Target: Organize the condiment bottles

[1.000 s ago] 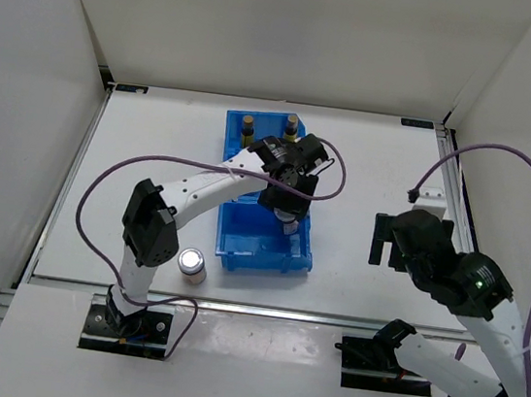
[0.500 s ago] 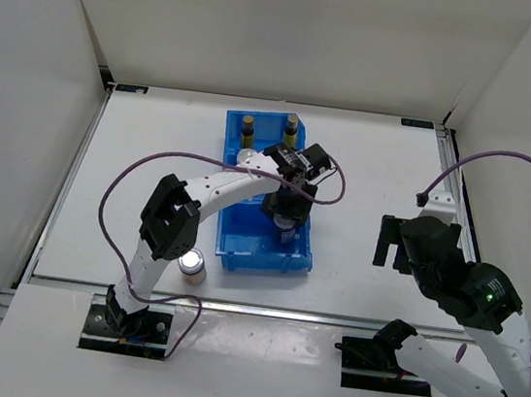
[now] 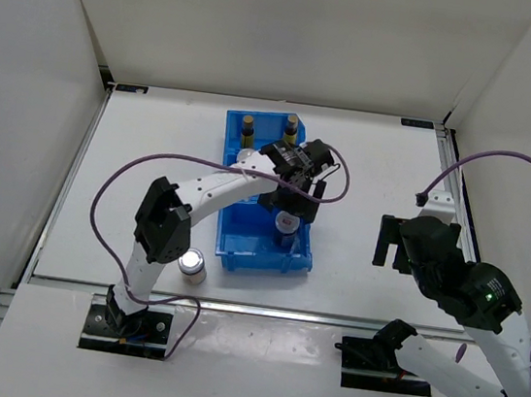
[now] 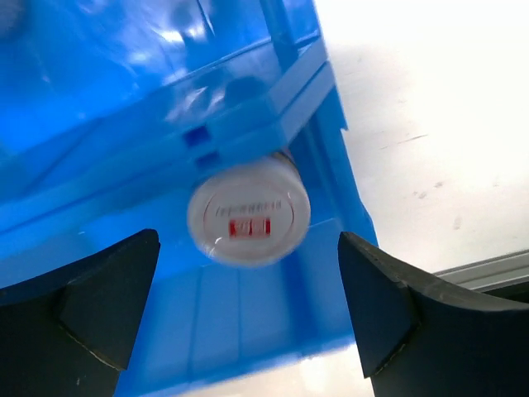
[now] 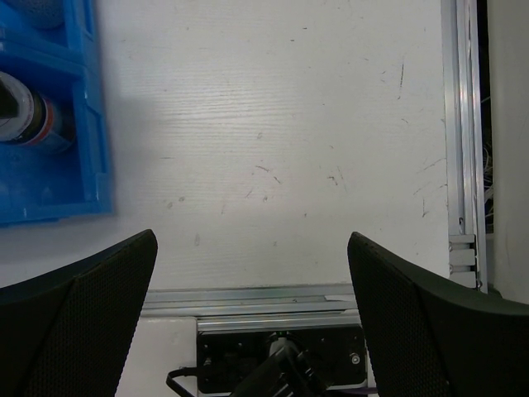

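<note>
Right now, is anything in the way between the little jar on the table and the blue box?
Nothing visible is. The silver-lidded jar stands just left of the blue bin, near its closest corner, and the gap between them holds nothing. The left arm's elbow is close beside the jar, but on the side away from the bin.

I'm working in a robotics lab cell: plain white panels [image 3: 269, 23] close off the left, far and right sides of a white table [image 3: 378, 164], aluminium rails [image 3: 280, 310] edge it, and the left arm [image 3: 203, 185] and right arm [image 3: 460, 283], trailing purple cables [image 3: 501, 154], sit bolted on black base plates [image 3: 127, 322] at the near edge
</note>
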`<act>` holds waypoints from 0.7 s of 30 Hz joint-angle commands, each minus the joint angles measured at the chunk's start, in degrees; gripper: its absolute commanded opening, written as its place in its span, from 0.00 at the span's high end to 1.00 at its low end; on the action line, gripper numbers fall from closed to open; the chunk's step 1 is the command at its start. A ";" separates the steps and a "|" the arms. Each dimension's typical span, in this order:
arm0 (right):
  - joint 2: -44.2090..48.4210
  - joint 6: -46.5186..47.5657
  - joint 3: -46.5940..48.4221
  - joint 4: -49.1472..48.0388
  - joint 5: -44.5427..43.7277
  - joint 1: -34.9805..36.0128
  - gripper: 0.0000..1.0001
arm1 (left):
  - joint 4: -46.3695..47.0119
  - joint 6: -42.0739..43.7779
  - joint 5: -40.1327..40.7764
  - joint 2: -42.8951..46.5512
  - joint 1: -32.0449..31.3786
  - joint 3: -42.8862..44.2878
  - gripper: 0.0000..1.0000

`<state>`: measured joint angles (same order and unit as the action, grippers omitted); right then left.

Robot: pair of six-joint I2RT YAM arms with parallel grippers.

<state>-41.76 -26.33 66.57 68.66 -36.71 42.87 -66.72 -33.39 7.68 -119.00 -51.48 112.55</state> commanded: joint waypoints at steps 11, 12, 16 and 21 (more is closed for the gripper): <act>1.15 0.57 -0.38 -1.95 -1.08 -0.07 0.01 | 0.80 -6.59 21.41 44.88 -2.40 -23.75 0.00; 1.15 0.57 -0.38 -1.95 -1.08 -0.07 0.01 | 0.80 -7.39 20.54 47.08 -1.52 -29.79 0.00; 1.68 1.10 -0.38 -2.48 -0.56 -0.07 0.01 | 0.27 -10.81 13.96 54.83 3.31 -41.67 0.00; 1.15 1.10 -0.38 -2.48 -0.03 -0.07 0.01 | 0.27 -11.53 10.34 56.34 8.24 -48.83 0.00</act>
<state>-40.64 -26.02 66.54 68.40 -36.53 42.87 -66.46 -43.03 21.32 -62.78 -45.04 65.04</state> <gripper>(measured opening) 0.989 0.998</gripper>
